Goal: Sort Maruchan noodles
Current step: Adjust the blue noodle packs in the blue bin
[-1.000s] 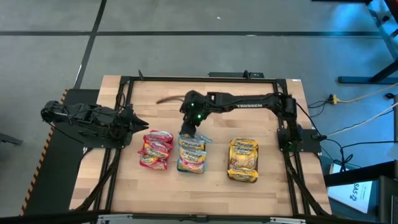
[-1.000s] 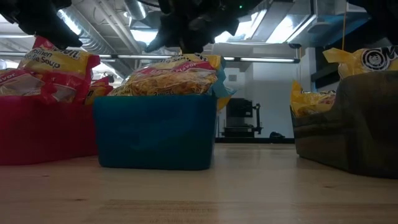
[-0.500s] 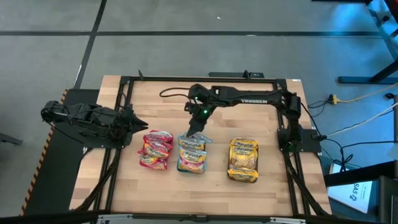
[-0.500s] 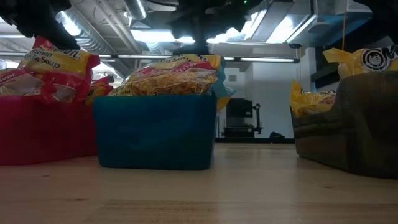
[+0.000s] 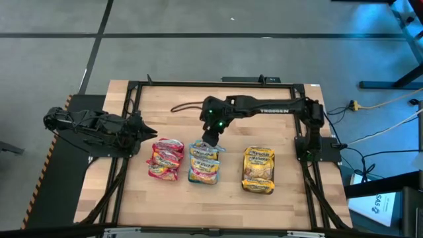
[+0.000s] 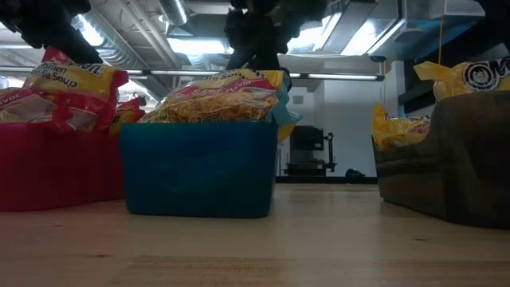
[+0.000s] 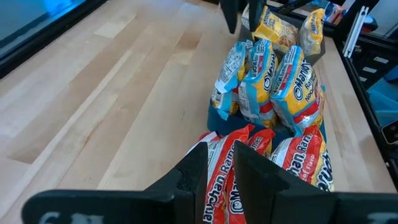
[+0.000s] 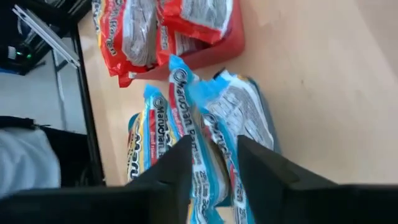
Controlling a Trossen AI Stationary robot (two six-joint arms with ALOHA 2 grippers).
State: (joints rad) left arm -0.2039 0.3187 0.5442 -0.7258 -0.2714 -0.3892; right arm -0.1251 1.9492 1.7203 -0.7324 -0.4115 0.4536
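Currently right gripper (image 5: 209, 139) hovers empty, fingers parted, at 12 o'clock edge of blue-edged packets (image 5: 203, 162); left gripper (image 5: 147, 129) parked, slightly open.

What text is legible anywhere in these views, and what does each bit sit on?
"Maruchan": logo on the blue-edged packets in the teal tray.
"Maruchan": partly cut off, on the red packets.
"TROSSEN": on the right arm, high view.
"...cken ...le Soup": partial, on a red packet, low view.
"...AVOR": partial, on the top packet in the teal tray.
"Maruchan": on the yellow packets, high view.
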